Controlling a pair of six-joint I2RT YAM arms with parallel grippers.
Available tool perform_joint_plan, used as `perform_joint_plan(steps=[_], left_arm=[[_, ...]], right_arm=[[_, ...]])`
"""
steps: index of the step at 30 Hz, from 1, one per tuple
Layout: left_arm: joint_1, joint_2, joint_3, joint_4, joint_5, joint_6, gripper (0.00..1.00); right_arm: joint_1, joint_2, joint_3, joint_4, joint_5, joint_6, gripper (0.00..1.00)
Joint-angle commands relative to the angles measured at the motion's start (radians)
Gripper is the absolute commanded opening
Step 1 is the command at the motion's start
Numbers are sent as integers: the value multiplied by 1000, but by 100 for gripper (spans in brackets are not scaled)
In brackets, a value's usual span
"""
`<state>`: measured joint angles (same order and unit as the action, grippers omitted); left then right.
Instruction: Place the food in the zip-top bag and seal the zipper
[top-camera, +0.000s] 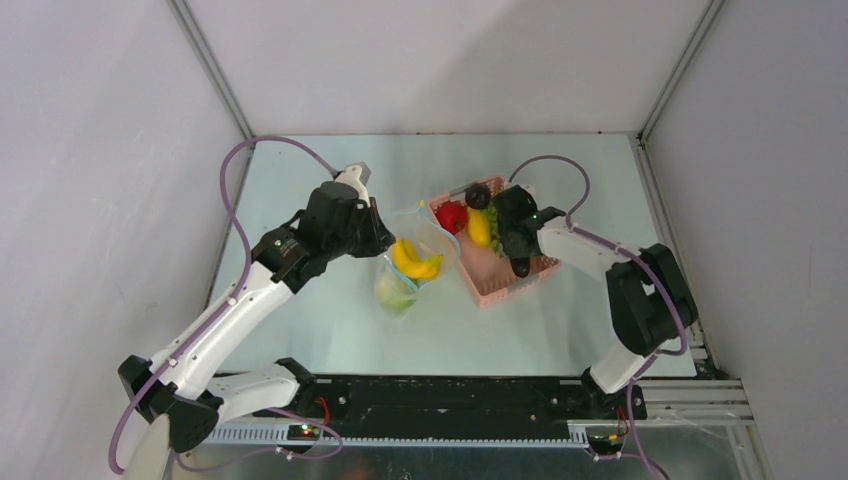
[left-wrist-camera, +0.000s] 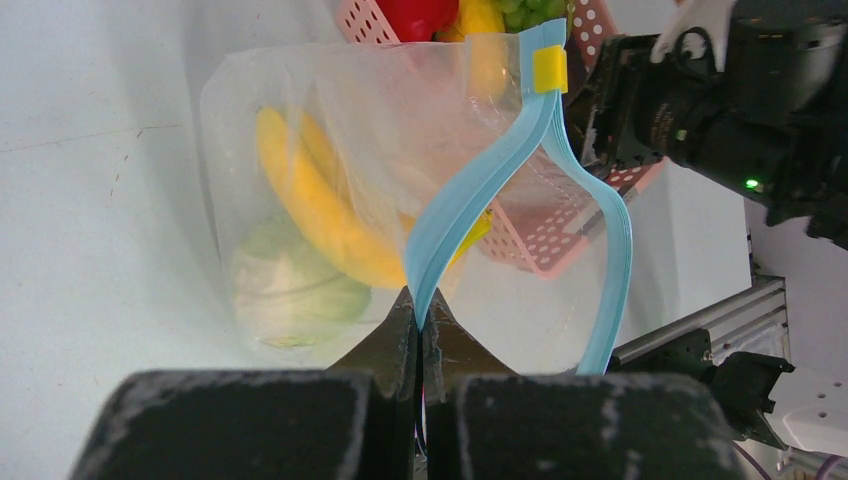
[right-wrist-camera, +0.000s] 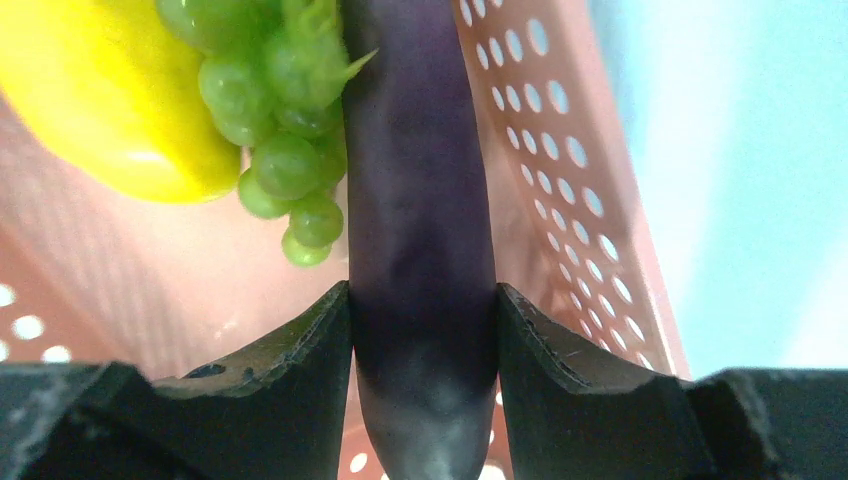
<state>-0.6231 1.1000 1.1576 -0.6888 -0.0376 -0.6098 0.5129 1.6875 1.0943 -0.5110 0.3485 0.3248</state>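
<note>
The clear zip-top bag (top-camera: 418, 262) stands open on the table, with the yellow banana (left-wrist-camera: 310, 200) and the pale green cabbage (left-wrist-camera: 290, 285) inside it. My left gripper (left-wrist-camera: 422, 305) is shut on the bag's light blue zipper (left-wrist-camera: 470, 190) and holds the mouth open. My right gripper (right-wrist-camera: 422, 310) is down in the pink basket (top-camera: 495, 285), shut on a dark purple piece (right-wrist-camera: 420, 230). Green grapes (right-wrist-camera: 280, 130) and a yellow piece (right-wrist-camera: 100, 90) lie beside it. The red fruit (top-camera: 451, 215) and another dark piece (top-camera: 478, 197) sit at the basket's far end.
A yellow slider (left-wrist-camera: 549, 68) sits at the far end of the zipper. The basket touches the bag's right side. White walls with metal frame posts (top-camera: 215, 75) close in the table on three sides.
</note>
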Motion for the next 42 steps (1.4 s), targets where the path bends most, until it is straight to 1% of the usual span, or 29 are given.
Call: perform_joint_plan(steps=[1,12,17,20,24,25,28,33,36,40,42], left_arm=[[8,-3,12,40,20,13,0],[8,-3,10,43,28,11,0],[8,-3,10,43,30,11,0],[8,-3,8,44,30,11,0],[8,-3,8,44,30,9,0],[9,-3,7,46,30,9,0],[8,-3,6,47,30,9,0],[8,-4,4,50,30,6,0],[8,-5,2,50,56,4,0],[8,-6,0,51,50,3,0],[8,-5,0,51,49,4,0]], right_arm=[[1,-132,24,17,-10,45,6],[12,-264,25,-20,-72,76,2],[33,-375,20,1,-131,65,2],[61,-463,2,77,-200,45,2],[105,-586,-60,229,-341,41,2],[124,-598,-66,279,-386,40,2],[177,-635,-77,356,-427,33,3],[303,-612,-78,509,-395,17,5],[365,-559,-77,617,-338,-6,7],[401,-489,-76,703,-292,-10,9],[415,-455,-76,716,-275,-10,11]])
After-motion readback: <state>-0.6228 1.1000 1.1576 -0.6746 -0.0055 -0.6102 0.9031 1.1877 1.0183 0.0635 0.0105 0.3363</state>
